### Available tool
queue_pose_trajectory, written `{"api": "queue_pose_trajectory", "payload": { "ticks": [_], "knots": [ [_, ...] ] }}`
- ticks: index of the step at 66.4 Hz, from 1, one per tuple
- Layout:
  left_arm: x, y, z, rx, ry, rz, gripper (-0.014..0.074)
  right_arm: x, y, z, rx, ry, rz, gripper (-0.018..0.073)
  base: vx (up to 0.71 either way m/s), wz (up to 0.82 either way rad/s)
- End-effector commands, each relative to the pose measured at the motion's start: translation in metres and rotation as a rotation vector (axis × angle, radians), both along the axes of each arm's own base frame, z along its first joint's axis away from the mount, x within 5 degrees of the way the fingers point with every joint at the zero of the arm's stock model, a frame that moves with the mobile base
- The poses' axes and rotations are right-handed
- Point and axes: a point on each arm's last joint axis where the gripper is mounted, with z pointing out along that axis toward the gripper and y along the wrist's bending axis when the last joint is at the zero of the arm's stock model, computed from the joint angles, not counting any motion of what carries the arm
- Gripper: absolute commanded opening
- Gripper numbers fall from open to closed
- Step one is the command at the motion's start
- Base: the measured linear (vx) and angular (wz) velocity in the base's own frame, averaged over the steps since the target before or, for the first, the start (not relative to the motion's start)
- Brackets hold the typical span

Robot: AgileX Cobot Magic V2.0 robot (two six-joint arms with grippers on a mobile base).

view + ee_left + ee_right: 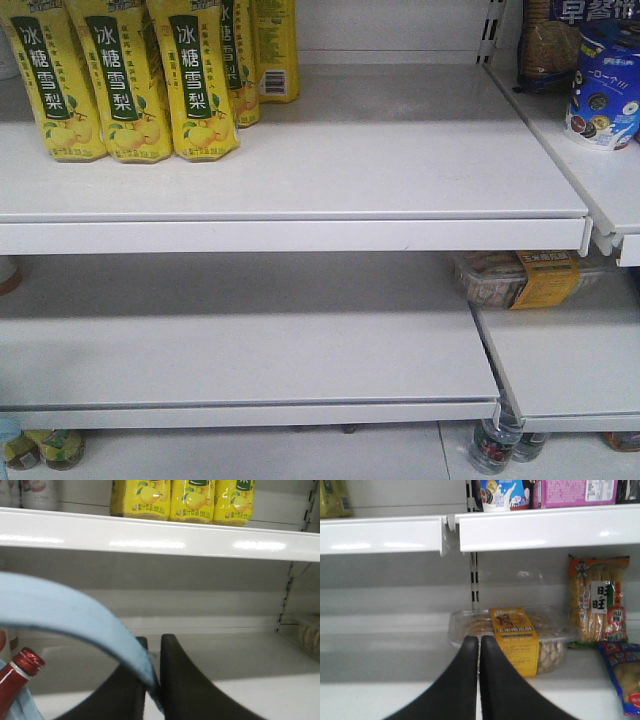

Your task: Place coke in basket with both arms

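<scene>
Leftmost in the left wrist view, the coke (19,676) pokes up at the bottom corner, tilted, its red cap and red neck showing, with a bit of light blue plastic just below it. Beside it, the basket handle strap (75,617) arcs from the left edge down to the middle, where the left gripper (154,680) has its black fingers pinched on it, jaws nearly together around the strap. Above, yellow pear-drink cartons (192,500) stand on the white shelf (165,537).

Further right, in the right wrist view, the right gripper (479,652) has its two fingers pressed together, holding nothing. Beyond its tips lies a clear snack box (512,635) with a yellow band, and a biscuit packet (597,597) stands at the far right.
</scene>
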Motion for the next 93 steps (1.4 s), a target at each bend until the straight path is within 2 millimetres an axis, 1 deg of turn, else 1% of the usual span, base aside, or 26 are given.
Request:
{"api": "queue_pose_trajectory", "payload": {
  "ticks": [1,93],
  "knots": [
    [-0.0045,-0.0026,0.0175,0.077,-0.195,-0.022,-0.0006,-0.0015,0.0003,0.0062,-0.004,-0.107,0.001,-0.0004,0.0,0.0],
    [-0.0045,-0.0026,0.0175,0.077,-0.195,-0.022,-0.0006,-0.0014,0.0002,0.0055,-0.004,-0.097,0.0,-0.0004,0.0,0.0]
  ]
}}
